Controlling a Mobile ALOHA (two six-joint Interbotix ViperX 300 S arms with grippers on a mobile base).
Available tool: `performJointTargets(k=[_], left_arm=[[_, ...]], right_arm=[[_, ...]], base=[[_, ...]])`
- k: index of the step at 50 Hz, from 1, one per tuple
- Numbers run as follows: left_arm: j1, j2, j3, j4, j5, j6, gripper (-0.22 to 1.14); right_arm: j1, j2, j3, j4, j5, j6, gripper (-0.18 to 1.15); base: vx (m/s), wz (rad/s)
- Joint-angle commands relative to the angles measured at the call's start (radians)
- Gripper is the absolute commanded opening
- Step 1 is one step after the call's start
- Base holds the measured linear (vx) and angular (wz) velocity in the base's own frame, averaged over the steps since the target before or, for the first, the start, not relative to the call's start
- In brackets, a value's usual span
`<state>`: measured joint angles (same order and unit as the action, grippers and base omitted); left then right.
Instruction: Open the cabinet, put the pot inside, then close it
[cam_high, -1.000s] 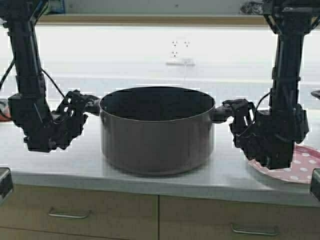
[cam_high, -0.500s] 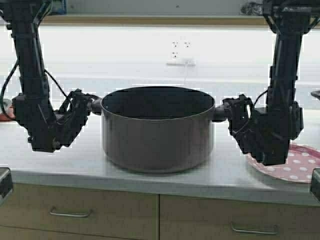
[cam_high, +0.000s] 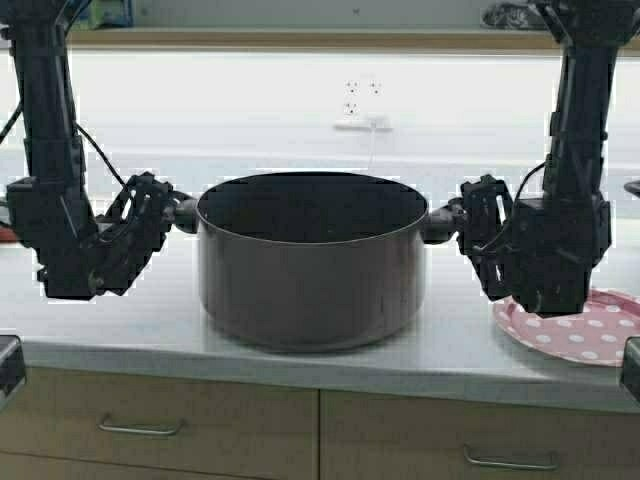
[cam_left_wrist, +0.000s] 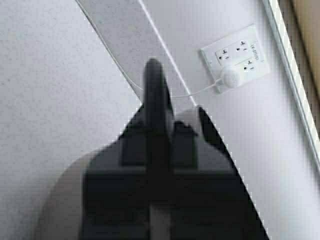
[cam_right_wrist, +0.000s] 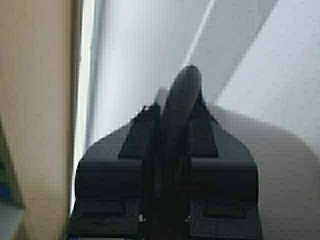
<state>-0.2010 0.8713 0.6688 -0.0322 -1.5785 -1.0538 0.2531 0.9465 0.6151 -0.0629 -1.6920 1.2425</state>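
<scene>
The wide grey-brown pot (cam_high: 310, 280) stands in the middle of the pale counter (cam_high: 100, 325) in the high view. My left gripper (cam_high: 170, 212) is shut on its left black loop handle (cam_left_wrist: 154, 95), and my right gripper (cam_high: 455, 222) is closing around the right loop handle (cam_right_wrist: 181, 100). In each wrist view the handle stands up between the fingers. A beige wooden edge of the cabinet (cam_high: 300, 40) runs along the top of the high view. Its doors are out of view.
A pink polka-dot plate (cam_high: 590, 325) lies on the counter under my right arm. A white wall socket (cam_high: 360, 100) with a cord sits on the wall behind the pot. Base drawers (cam_high: 150, 425) with metal handles lie below the counter edge.
Both grippers were open and have since moved to close on the handles; the left is now shut and the right is still closing. The pot has shifted slightly to the left and its rim sits a touch higher.
</scene>
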Motion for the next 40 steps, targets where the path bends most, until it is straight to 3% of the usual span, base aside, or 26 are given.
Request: performJointTargets(k=[1,40], left_arm=[[-0.018,-0.063,0.035,0.0,-0.012,0.038,0.02],[-0.061,-0.233,0.16,-0.002,-0.029,0.04,0.02]], right_arm=[[0.006,-0.041,0.04,-0.02,-0.011,-0.026,0.07],[0.035,-0.201,0.164,-0.063,-0.018,-0.014,0.07]], base=[[0.0,0.0],[0.0,0.0]])
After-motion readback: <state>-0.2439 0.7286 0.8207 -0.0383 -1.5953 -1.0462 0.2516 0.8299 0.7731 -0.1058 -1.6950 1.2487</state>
